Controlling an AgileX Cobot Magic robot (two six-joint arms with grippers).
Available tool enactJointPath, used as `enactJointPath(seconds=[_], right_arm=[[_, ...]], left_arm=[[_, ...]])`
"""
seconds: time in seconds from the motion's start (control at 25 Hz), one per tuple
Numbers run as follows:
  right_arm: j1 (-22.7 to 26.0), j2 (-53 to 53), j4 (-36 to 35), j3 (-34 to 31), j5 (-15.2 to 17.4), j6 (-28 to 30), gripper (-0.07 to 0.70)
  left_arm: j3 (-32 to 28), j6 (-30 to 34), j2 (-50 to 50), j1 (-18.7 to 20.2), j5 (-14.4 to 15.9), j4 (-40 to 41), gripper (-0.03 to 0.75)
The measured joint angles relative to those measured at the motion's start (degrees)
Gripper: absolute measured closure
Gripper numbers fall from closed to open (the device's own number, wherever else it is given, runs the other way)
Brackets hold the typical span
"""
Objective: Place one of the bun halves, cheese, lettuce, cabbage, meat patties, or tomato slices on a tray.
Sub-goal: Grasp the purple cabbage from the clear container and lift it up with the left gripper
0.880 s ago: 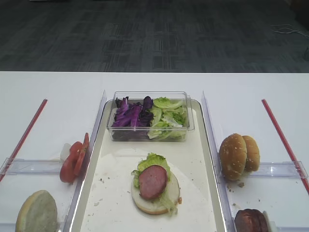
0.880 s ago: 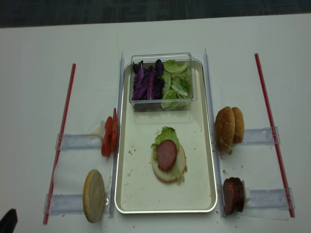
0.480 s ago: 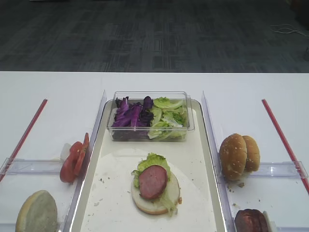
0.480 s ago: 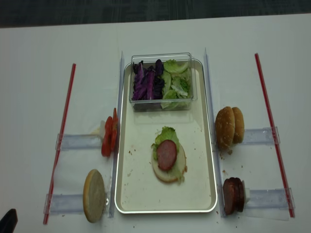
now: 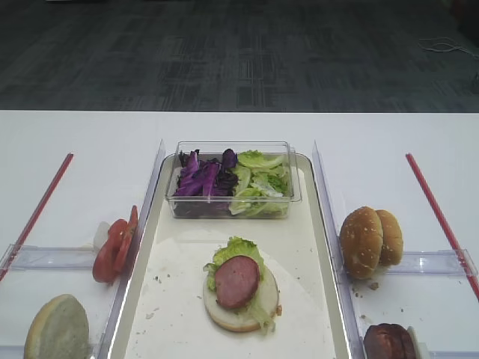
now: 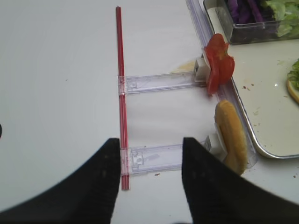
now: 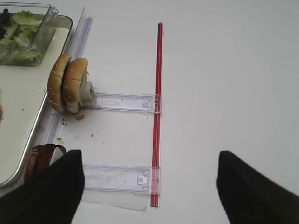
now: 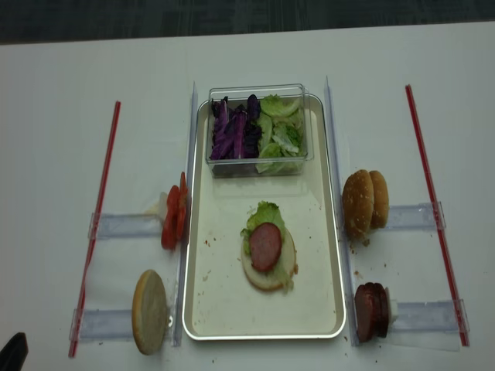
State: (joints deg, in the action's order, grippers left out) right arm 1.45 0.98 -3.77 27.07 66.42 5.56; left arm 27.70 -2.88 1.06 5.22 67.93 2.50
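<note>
The cream tray carries a pale bun half topped with lettuce and a meat patty. Cabbage lies in a clear box on the tray's far end. Tomato slices and another bun half stand on rails left of the tray. Sesame bun halves and meat patties stand to its right. My left gripper and right gripper hover open and empty over the rails. Cheese is out of view.
The clear box also holds loose lettuce. Red strips with clear plastic rails flank the tray. Crumbs lie by the right buns.
</note>
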Motion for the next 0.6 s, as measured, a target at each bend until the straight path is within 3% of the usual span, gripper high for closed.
enactJointPath(seconds=[0.4, 0.6], right_arm=[[0.0, 0.0, 0.0, 0.0, 0.0, 0.0, 0.117], [0.0, 0.0, 0.0, 0.0, 0.0, 0.0, 0.171]], left_arm=[[0.1, 0.9, -0.6, 0.0, 0.9, -0.2, 0.419], [1.8, 1.3, -10.1, 0.0, 1.1, -2.5, 0.419]])
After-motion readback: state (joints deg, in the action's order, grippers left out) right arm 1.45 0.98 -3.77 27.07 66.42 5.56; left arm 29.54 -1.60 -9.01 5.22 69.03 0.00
